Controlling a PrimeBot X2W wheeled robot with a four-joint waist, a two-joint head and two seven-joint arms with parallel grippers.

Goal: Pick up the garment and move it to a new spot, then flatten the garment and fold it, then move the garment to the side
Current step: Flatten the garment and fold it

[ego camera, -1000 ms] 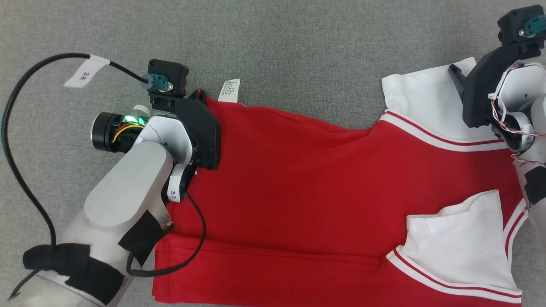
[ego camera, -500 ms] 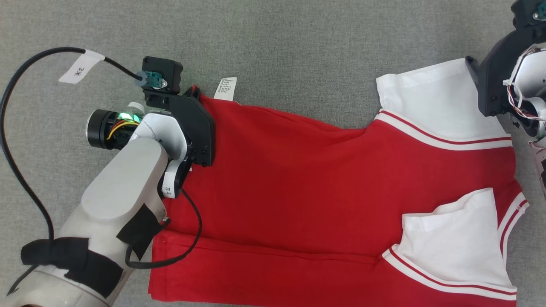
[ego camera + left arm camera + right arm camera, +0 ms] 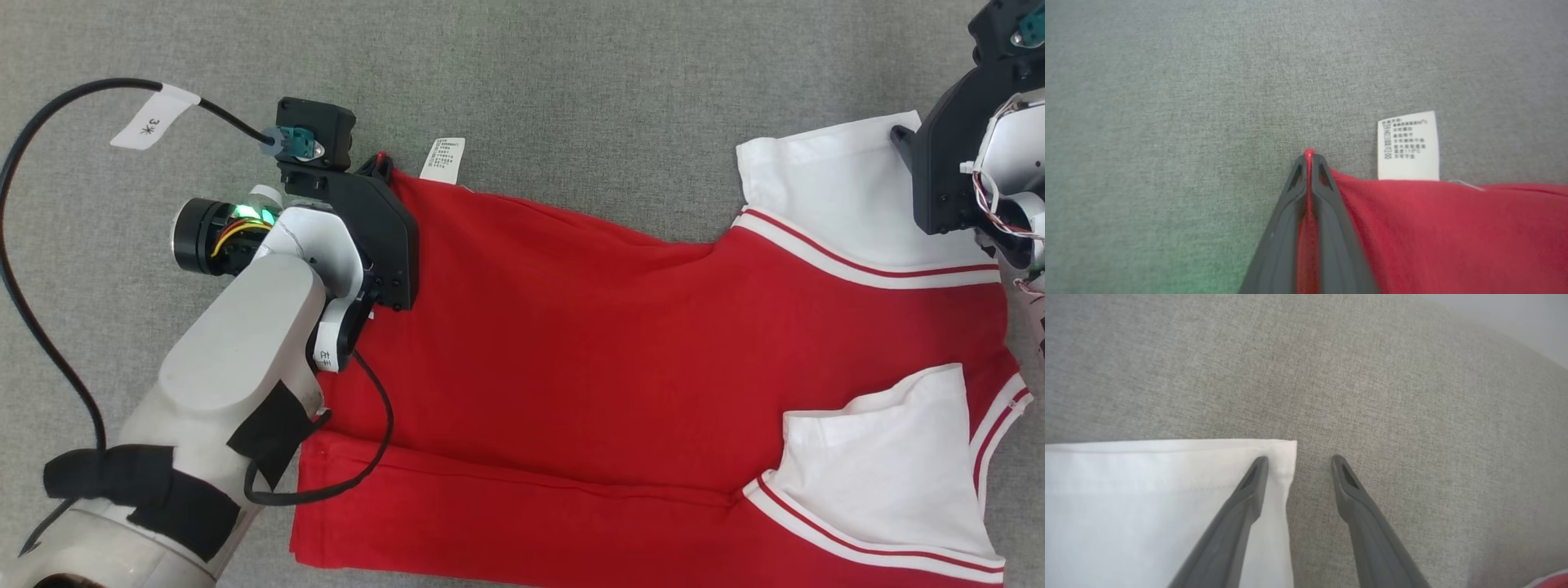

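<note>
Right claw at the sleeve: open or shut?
Open. Right claw fingers stand apart: one over the white sleeve corner, the other over the grey surface; nothing pinched.

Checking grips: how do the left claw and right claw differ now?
The left claw is shut, pinching the garment's red corner; the right claw stands open, gripping nothing. The left claw's fingers meet on red cloth; the right claw has one finger over the white sleeve, one over bare grey surface. Both sit at garment edges.
</note>
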